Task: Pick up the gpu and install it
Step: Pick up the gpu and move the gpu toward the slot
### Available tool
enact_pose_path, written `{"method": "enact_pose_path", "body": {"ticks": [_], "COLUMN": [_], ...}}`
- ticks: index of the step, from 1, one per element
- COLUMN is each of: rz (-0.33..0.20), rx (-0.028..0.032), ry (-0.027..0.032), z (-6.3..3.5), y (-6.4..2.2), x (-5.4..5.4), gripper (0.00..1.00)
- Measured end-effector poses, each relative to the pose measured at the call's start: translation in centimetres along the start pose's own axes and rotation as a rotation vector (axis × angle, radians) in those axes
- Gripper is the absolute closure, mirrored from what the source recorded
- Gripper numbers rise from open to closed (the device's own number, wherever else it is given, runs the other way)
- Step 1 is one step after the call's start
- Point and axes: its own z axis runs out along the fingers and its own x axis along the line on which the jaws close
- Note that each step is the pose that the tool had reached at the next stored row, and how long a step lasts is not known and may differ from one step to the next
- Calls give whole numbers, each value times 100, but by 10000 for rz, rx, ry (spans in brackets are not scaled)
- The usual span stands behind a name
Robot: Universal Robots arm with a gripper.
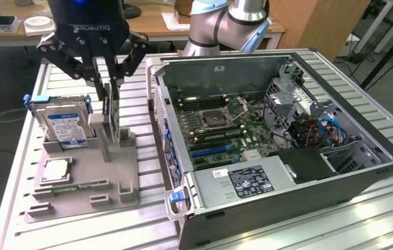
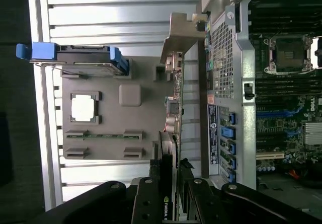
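The gpu (image 1: 115, 117) is a thin dark card standing on edge over the grey parts holder (image 1: 123, 179), its lower edge down by the holder's upright slot posts. My gripper (image 1: 109, 87) is shut on the card's upper edge from above. In the wrist view the gpu (image 2: 173, 108) runs edge-on away from my gripper (image 2: 170, 169), with its pale metal bracket (image 2: 176, 38) at the far end. I cannot tell whether the card is clear of the slot. The open computer case (image 1: 273, 130) with its motherboard (image 1: 224, 130) lies to the exterior view's right of the holder.
A silver hard drive with a blue label (image 1: 64, 122) stands in the holder beside the card, and a processor chip (image 1: 56, 169) lies in a recess in front of it. The case's side wall (image 2: 236, 83) runs close along the card. Desks stand behind the slatted metal table (image 1: 363, 219).
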Motion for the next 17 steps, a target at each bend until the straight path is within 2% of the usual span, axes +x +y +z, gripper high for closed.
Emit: {"method": "enact_pose_path", "body": {"ticks": [3,17], "rz": [3,3], "rx": [-7,-11], "ry": [2,4], "z": [3,130], "y": [11,145], "x": [-83,-706], "gripper": [74,74]}}
